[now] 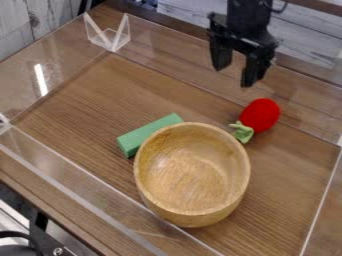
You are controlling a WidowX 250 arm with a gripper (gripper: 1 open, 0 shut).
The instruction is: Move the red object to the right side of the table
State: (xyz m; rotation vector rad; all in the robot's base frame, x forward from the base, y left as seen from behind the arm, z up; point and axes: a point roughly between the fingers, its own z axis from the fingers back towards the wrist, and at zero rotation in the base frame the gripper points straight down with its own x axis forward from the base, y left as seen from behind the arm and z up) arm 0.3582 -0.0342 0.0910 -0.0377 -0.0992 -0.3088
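Note:
The red object (261,113), a small red toy fruit with a light green leafy end, lies on the table (107,100) at the right, just beyond the wooden bowl's far right rim. My gripper (235,72) hangs above the table behind the fruit and a little to its left, pointing down. It is open, its two dark fingers apart with nothing between them. It does not touch the fruit.
A large wooden bowl (193,172) stands at the front centre. A flat green block (147,134) lies against its left rim. Low clear acrylic walls (318,210) border the tabletop, and a small clear acrylic stand (107,32) sits at the back left.

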